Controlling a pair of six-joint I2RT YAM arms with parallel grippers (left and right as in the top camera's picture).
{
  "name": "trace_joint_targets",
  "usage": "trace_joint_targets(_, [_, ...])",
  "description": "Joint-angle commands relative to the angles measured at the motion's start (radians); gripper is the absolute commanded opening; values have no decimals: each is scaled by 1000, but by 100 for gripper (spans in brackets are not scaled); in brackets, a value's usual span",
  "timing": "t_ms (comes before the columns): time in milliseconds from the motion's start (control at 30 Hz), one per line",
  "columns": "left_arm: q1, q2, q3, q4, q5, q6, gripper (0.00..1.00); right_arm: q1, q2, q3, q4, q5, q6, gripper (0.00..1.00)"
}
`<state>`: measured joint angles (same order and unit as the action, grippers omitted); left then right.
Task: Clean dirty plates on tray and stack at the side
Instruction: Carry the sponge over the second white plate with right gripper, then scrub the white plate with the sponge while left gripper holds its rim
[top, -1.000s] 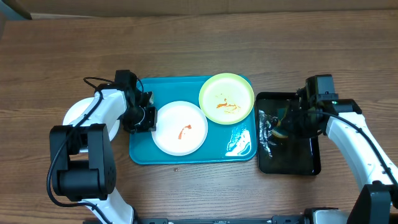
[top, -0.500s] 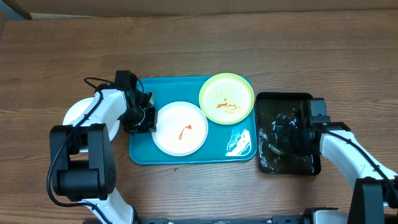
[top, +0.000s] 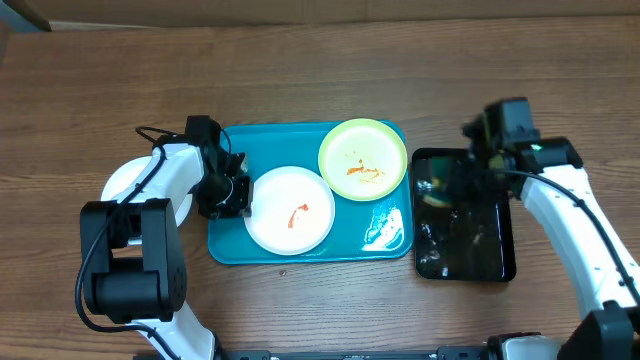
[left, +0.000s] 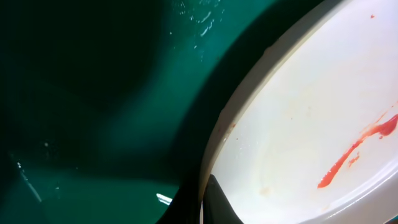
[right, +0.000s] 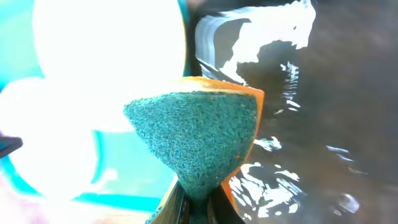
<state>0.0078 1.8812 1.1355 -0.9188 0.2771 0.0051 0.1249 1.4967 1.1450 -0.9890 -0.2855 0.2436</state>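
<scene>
My right pincer (top: 452, 188) grasps the sponge (right: 199, 143); my left pincer is shut. One white plate (top: 122, 185) lies aside on the worktop (top: 320, 60). The smeared white plate (top: 290, 208) and yellow-green plate (top: 363, 158), on the turquoise tray (top: 385, 235), await cleaning.

Overhead, the light is bright and even from above. The wood table (top: 320, 80) is sharp and carries only soft, short shadows. A white glare patch sits on the tray (top: 385, 228) at its near right corner, and glints speckle the wet black tray (top: 465, 245). The left wrist view is dim and soft: the tray is dark teal and the white plate (left: 311, 124) is lit, with its rim in shadow. The right wrist view is overexposed, its left half blank white, though the sponge (right: 199, 143) is crisp.
</scene>
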Motion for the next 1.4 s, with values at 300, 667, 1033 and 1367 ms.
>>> trace_joint_targets(300, [-2, 28, -19, -29, -14, -13, 4, 462, 67, 35, 211, -22, 49, 4])
trace_joint_targets(667, [-2, 28, -19, -84, -14, -13, 4, 670, 302, 35, 473, -1, 156, 4])
trace_joint_targets(1033, [-3, 28, -19, -83, -13, -13, 4, 739, 410, 35, 615, 56, 157, 4])
trace_joint_targets(1367, [-3, 28, -19, -82, -13, -13, 4, 728, 487, 37, 621, 132, 154, 4])
